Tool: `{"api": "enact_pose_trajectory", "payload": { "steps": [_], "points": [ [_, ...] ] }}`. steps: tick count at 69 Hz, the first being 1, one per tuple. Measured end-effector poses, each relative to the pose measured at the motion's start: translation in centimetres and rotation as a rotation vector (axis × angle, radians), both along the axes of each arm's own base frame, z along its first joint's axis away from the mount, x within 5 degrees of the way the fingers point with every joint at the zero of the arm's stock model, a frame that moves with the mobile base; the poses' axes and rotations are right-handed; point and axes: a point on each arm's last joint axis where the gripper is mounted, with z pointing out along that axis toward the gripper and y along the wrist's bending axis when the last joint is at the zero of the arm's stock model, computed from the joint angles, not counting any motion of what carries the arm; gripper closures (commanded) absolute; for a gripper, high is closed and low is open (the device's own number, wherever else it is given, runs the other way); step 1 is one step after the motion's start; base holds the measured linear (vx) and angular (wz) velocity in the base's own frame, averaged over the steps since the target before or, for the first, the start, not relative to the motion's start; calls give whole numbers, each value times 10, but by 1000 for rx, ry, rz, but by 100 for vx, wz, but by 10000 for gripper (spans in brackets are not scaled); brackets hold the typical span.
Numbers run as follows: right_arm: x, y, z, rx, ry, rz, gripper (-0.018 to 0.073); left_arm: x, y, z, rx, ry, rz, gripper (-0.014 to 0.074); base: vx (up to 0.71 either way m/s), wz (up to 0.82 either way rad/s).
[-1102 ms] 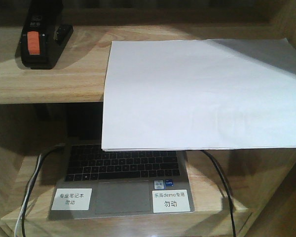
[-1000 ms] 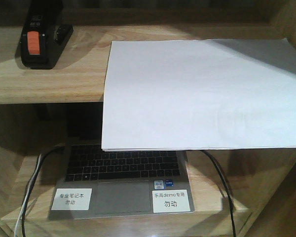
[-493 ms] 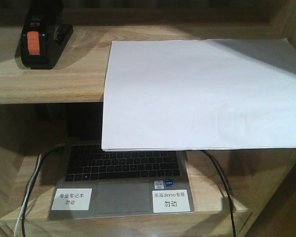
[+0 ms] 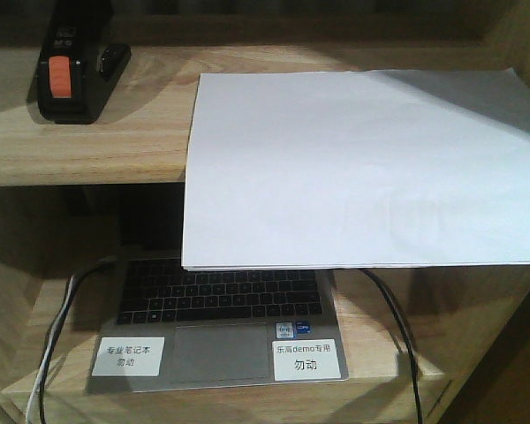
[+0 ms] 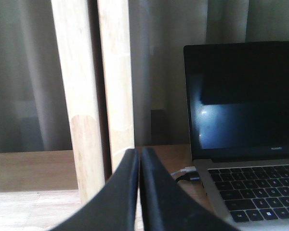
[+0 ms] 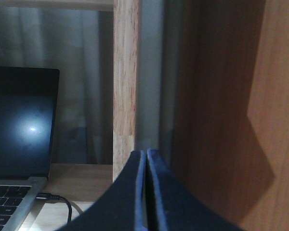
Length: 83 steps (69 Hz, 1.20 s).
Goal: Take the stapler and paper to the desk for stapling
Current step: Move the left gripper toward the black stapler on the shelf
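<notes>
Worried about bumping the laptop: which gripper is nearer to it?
Left, it seems. The left gripper, shut, sits just left of the laptop, by its keyboard corner; the right gripper, shut, is off to its right, a cable and shelf between.

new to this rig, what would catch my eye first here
The big white paper dominates the front view, lying on the upper shelf and overhanging its front edge above the open laptop. The black stapler with an orange patch sits at the shelf's left end.
</notes>
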Motion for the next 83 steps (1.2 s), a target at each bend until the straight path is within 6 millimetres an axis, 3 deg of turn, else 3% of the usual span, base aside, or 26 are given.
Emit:
{"api": "enact_pose_trajectory", "payload": {
  "steps": [22,50,65,77,83],
  "points": [
    [0,0,0,0,0,0,569,0,0,7,2,-82,1,603,0,0],
    [0,0,0,0,0,0,569,-10,0,46,-19,-494,0,603,0,0],
    [0,0,0,0,0,0,569,-30,0,108,-64,-596,-17,603,0,0],
    [0,0,0,0,0,0,569,-29,-1,152,-70,-423,-14,603,0,0],
    [0,0,0,0,0,0,569,-22,-1,164,-74,-281,-11,603,0,0]
  ]
}}
